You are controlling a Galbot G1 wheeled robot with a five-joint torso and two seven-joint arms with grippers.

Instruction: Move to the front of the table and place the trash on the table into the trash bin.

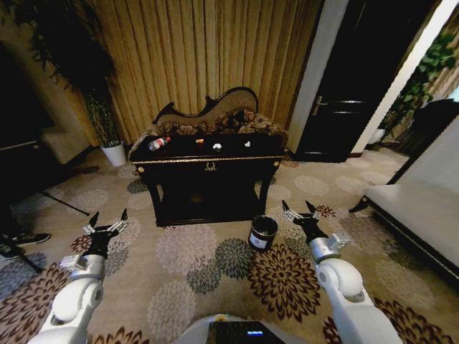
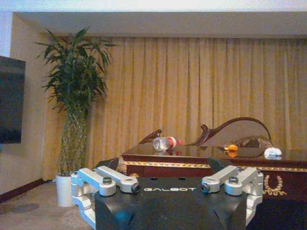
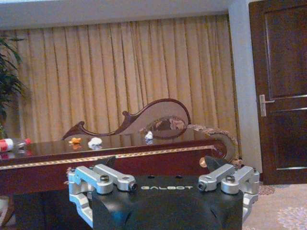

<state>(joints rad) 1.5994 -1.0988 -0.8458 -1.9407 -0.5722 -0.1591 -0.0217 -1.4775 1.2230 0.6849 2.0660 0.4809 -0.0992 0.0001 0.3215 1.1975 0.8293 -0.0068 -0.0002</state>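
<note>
1. The word "GALBOT" is written in pale letters on the black body of each gripper, and you can read it in both wrist views. The trash bin (image 1: 263,232) has a white label on its side, but the words there are too small to read. The bottle (image 1: 158,143) has a red label and a red cap.
2. The head view looks down on the whole scene – the black table (image 1: 208,166) with gold trim stands in front of a sofa (image 1: 215,115) and gold curtains (image 1: 208,50). The bin sits on the flowered carpet (image 1: 201,261), just by the table's front right corner.
3. On the table top the bottle lies on its side near the left end. An orange scrap (image 1: 199,141) and a white scrap (image 1: 217,146) lie near the middle, and one more small white bit (image 1: 247,144) lies further right.
4. The left wrist view shows a tall plant (image 2: 74,96) in a white pot. The right wrist view shows a dark door (image 3: 283,91) with a handle.
5. The left gripper (image 1: 107,223) is held a little above table-top height, well short of the table – its fingers are spread apart and hold nothing.
6. The right gripper (image 1: 301,211) is a little above table-top height too, near the bin, fingers apart and empty.
</note>
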